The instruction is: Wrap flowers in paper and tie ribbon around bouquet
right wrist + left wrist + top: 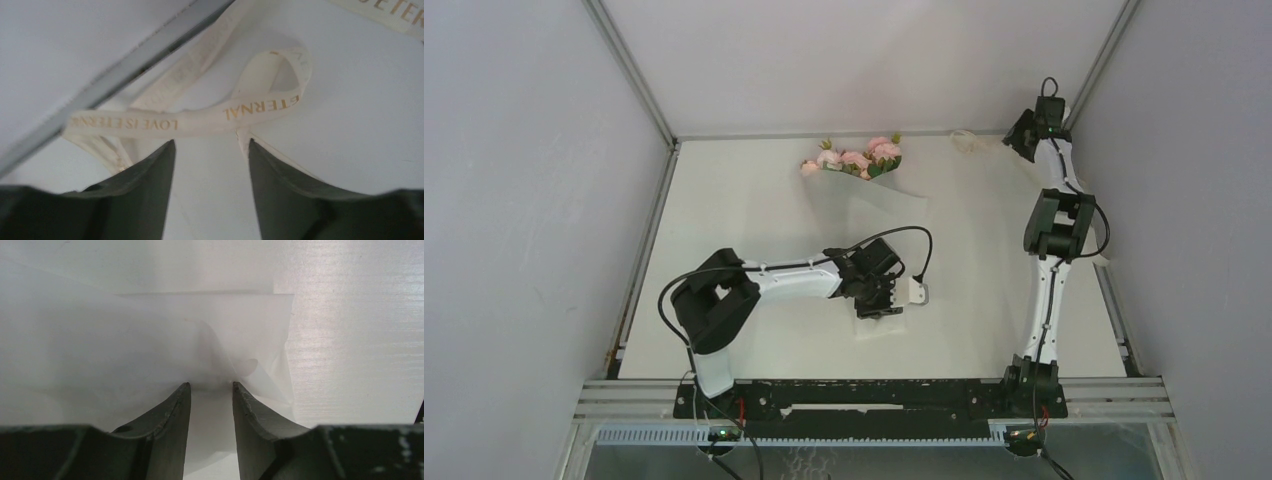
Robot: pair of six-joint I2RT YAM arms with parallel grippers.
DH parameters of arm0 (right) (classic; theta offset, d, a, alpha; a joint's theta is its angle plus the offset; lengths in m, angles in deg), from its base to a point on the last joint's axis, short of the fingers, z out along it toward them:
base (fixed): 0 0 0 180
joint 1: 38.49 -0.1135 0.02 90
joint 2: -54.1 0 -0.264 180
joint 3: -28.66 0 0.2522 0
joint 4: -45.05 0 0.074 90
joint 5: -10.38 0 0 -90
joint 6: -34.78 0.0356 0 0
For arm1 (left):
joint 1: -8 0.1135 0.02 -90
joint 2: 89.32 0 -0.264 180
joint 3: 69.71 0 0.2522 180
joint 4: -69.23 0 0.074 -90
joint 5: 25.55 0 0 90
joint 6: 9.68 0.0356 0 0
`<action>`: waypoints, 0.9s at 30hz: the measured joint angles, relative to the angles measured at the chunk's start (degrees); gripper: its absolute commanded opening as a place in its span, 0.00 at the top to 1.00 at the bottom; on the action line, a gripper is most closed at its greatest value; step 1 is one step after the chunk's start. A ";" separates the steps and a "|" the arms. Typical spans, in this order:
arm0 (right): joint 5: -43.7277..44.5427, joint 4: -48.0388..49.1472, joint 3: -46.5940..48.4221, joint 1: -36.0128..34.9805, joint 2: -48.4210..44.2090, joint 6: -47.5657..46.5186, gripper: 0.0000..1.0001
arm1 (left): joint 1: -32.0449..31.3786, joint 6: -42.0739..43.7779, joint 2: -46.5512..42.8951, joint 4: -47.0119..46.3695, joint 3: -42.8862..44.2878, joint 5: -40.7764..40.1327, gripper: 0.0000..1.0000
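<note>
Your left gripper (210, 385) closed around the thin white paper sheet's (125, 340) gathered near end, holding it, your right gripper (211, 142) open and empty before the looped cream fabric ribbon (150, 122), pale pink flowers (859, 158) at the paper's far end.

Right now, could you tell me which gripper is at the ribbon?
The right gripper, open over the gold-lettered ribbon; the left gripper is at the paper.

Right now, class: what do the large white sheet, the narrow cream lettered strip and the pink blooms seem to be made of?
Large white sheet: thin matte paper, probably tissue; slightly translucent, softly creased.
Narrow cream lettered strip: likely woven fabric ribbon, faint sheen, gold print, limp loop.
Pink blooms: too small to tell whether real or artificial.
</note>
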 measured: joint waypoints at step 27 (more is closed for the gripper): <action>-15.15 9.94 -7.34 3.85 1.66 26.84 0.65 | 1.14 -0.02 0.31 0.57 0.44 2.34 0.58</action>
